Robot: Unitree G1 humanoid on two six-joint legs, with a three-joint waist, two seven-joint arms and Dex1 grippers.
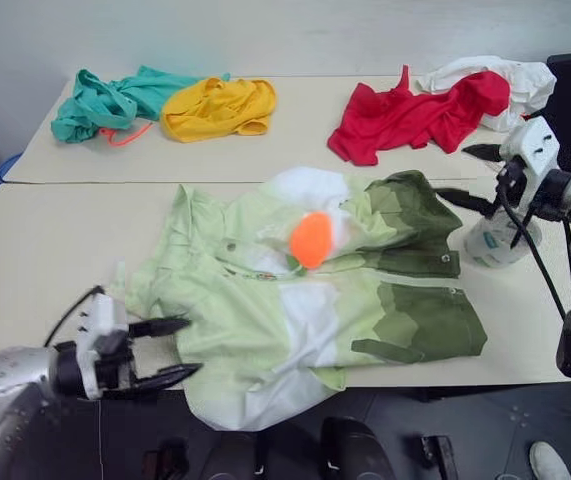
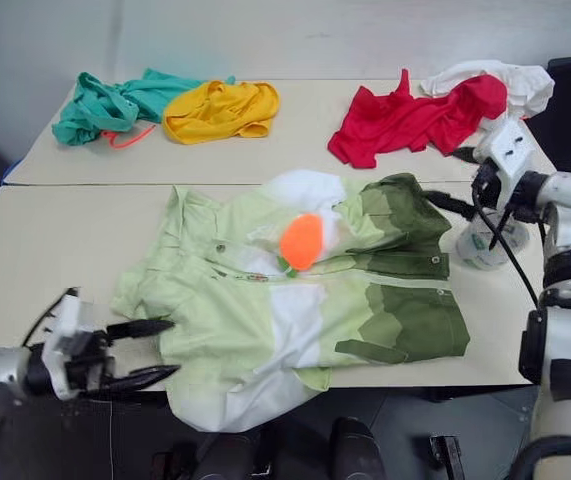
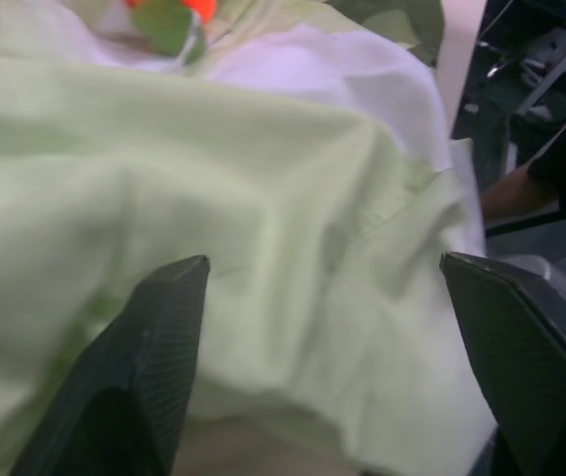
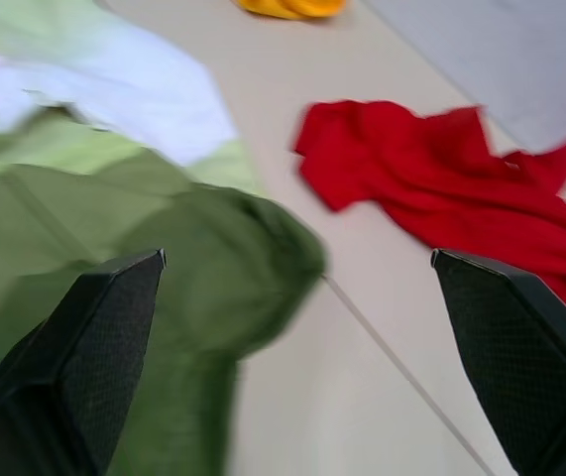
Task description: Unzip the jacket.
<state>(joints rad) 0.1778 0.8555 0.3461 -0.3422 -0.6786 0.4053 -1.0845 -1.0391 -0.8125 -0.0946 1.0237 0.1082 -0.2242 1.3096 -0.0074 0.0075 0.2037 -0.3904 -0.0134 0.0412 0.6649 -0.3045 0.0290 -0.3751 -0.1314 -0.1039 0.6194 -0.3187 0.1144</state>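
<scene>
The jacket [image 1: 265, 320], light green, white and dark olive, lies crumpled across the near table, its white corner hanging over the front edge. An orange patch [image 1: 310, 238] shows near its middle. I cannot make out the zipper among the folds. My left gripper [image 1: 190, 348] is open at the jacket's near left edge, with light-green fabric [image 3: 292, 198] just beyond its fingers [image 3: 164, 337] and nothing held. My right gripper [image 1: 453, 172] is open, raised beside the dark olive part [image 4: 213, 248] at the jacket's right end, holding nothing.
On the far table lie a teal garment [image 1: 105, 102], a yellow garment [image 1: 217, 108], a red garment [image 1: 415, 112] and a white cloth [image 1: 510, 80]. A white cylindrical object [image 1: 490, 240] stands under the right arm. A seam [image 1: 85, 183] separates the two tables.
</scene>
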